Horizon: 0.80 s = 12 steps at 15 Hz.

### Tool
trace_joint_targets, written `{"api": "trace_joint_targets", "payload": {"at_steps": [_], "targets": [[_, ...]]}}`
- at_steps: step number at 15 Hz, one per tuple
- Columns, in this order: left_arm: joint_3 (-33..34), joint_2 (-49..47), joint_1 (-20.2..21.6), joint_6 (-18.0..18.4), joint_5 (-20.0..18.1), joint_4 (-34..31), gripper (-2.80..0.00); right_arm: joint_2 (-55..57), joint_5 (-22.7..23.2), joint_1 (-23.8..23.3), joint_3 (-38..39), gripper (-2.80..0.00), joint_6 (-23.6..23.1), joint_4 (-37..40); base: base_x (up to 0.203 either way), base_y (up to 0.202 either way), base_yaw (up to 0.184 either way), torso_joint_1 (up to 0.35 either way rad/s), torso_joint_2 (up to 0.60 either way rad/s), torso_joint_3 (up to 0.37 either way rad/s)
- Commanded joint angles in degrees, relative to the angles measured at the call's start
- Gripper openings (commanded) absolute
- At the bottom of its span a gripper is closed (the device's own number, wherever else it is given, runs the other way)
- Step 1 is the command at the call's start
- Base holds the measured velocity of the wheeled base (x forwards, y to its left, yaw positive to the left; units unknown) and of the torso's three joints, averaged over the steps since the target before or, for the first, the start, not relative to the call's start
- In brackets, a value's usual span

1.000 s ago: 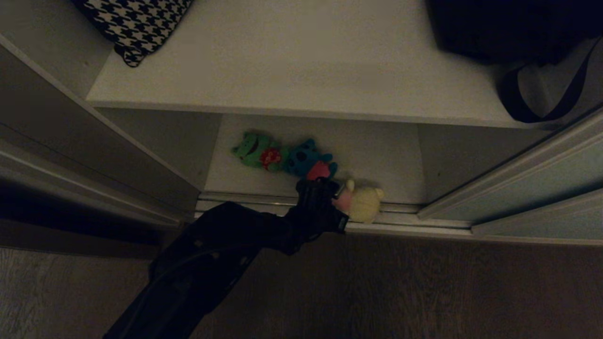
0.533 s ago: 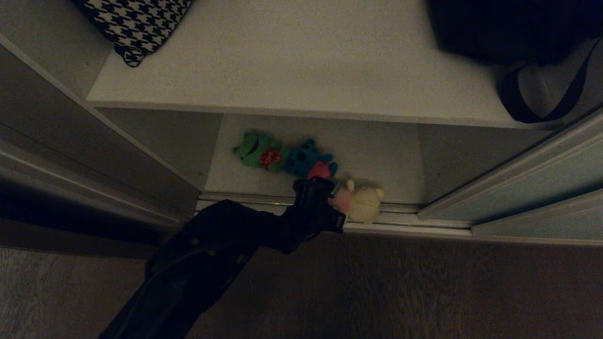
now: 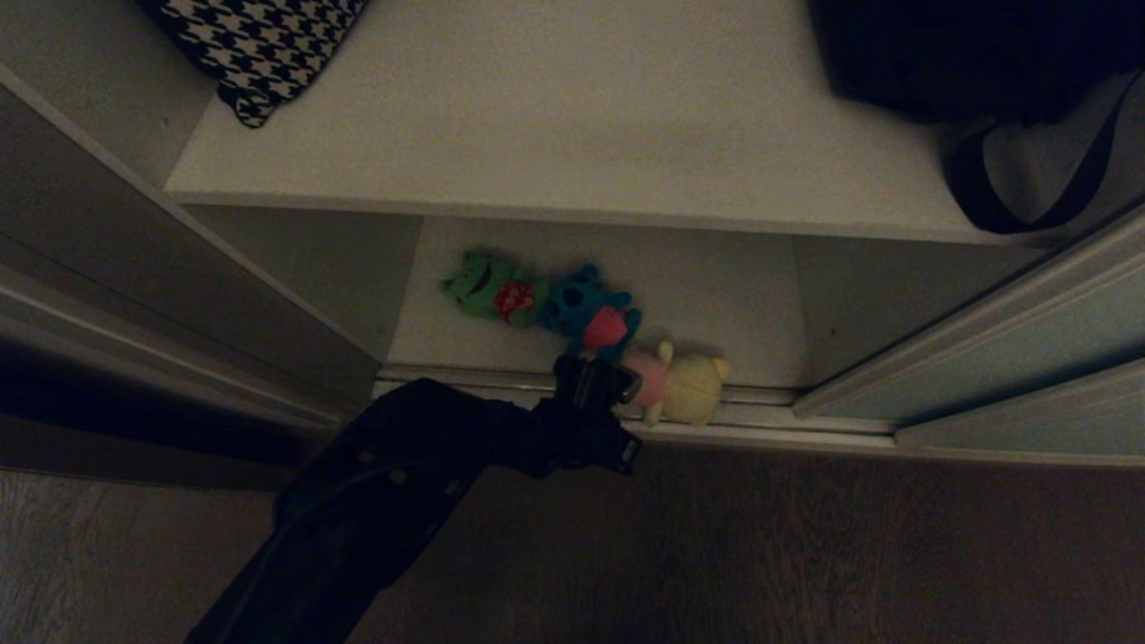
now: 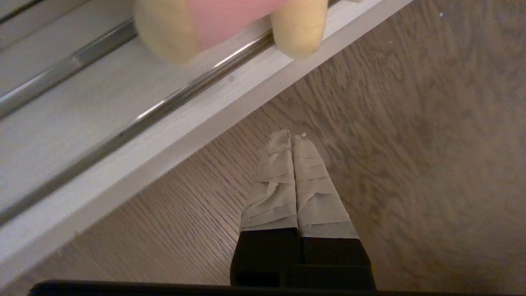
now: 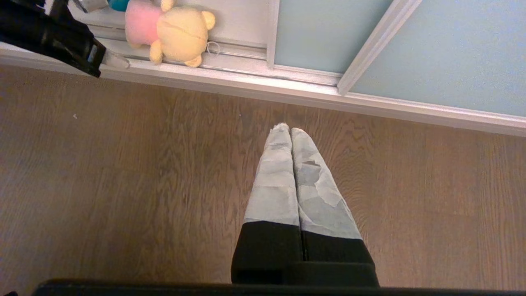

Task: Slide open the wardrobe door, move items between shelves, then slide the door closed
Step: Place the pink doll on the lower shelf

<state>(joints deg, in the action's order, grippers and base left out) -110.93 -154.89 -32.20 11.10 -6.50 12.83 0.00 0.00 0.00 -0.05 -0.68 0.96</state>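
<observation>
Wood floor [image 5: 123,185] before open wardrobe; door [image 3: 1029,331] slid right. Green toy [image 3: 487,288] and blue toy [image 3: 586,309] on lower shelf [image 3: 716,295]. Yellow toy [image 3: 684,386] on track [image 4: 102,111], just beyond my left gripper [image 4: 292,137], jaws closed, empty, over floor. My right gripper [image 5: 289,130] closed, parked above floor.

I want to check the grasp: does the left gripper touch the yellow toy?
Apart. In the left wrist view the left gripper is shut over bare floor, clear of the yellow toy.
</observation>
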Motion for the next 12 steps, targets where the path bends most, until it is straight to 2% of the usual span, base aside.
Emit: {"api": "trace_joint_targets", "payload": {"at_steps": [1, 3, 6, 10, 12], "targets": [[-0.2, -2.8, 0.0, 2.1, 0.1, 5.5, -2.8, 0.0, 0.0, 0.0, 0.0, -2.8, 0.0, 0.0, 0.0, 0.0, 0.0, 0.0, 0.0, 0.0], [-0.2, -3.8, 0.0, 2.5, 0.0, 14.7, -2.8, 0.0, 0.0, 0.0, 0.0, -2.8, 0.0, 0.0, 0.0, 0.0, 0.0, 0.0, 0.0, 0.0], [-0.4, -5.6, 0.0, 2.5, -0.3, 25.0, -2.8, 0.0, 0.0, 0.0, 0.0, -2.8, 0.0, 0.0, 0.0, 0.0, 0.0, 0.0, 0.0, 0.0], [-0.4, -6.3, 0.4, 1.4, -1.6, 28.1, -2.8, 0.0, 0.0, 0.0, 0.0, -2.8, 0.0, 0.0, 0.0, 0.0, 0.0, 0.0, 0.0, 0.0], [-0.4, -5.6, 0.5, -0.8, -1.4, 32.9, -2.8, 0.0, 0.0, 0.0, 0.0, -2.8, 0.0, 0.0, 0.0, 0.0, 0.0, 0.0, 0.0, 0.0]]}}
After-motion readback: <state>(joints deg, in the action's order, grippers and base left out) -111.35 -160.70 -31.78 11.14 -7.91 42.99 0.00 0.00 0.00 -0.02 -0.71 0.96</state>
